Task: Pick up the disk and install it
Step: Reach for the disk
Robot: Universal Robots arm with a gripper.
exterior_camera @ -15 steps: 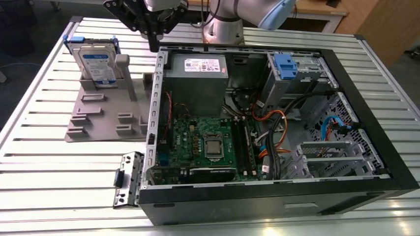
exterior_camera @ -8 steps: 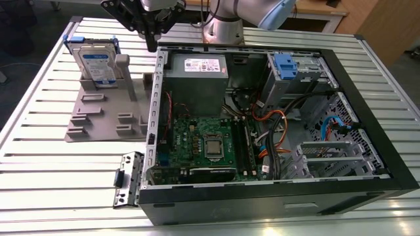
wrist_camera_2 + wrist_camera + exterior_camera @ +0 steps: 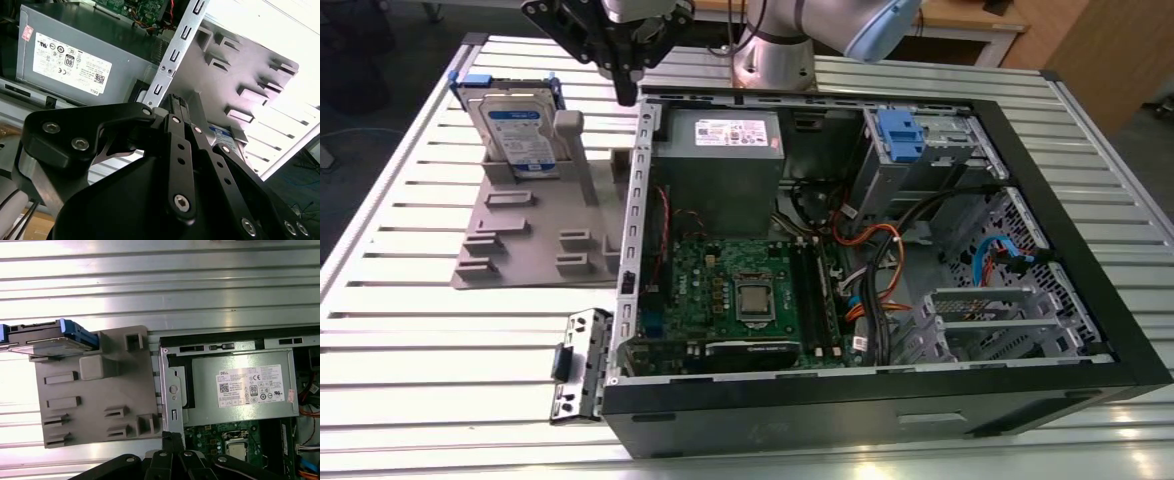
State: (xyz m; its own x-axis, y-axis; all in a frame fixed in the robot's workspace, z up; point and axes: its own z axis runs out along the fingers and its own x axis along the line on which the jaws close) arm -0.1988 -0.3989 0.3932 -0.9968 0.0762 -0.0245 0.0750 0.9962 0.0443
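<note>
The claw (image 3: 630, 90) hangs pinched narrow, gripping nothing, right over the rim of the open computer case (image 3: 881, 415), beside the grey power supply (image 3: 734, 140). Off to the exterior view's left, the disk (image 3: 518, 125) stands upright in the grey stand (image 3: 534, 235) on the slatted tabletop (image 3: 414, 330), apart from the claw.

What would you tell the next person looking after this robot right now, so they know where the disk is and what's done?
Gripper: shut, holding nothing, up over the side of the open computer case that faces the grey stand.
Disk: standing upright in the grey stand on the table, at the exterior view's left, apart from the gripper.
Done: nothing shows yet.
Left: the disk is not picked up and not installed.
</note>
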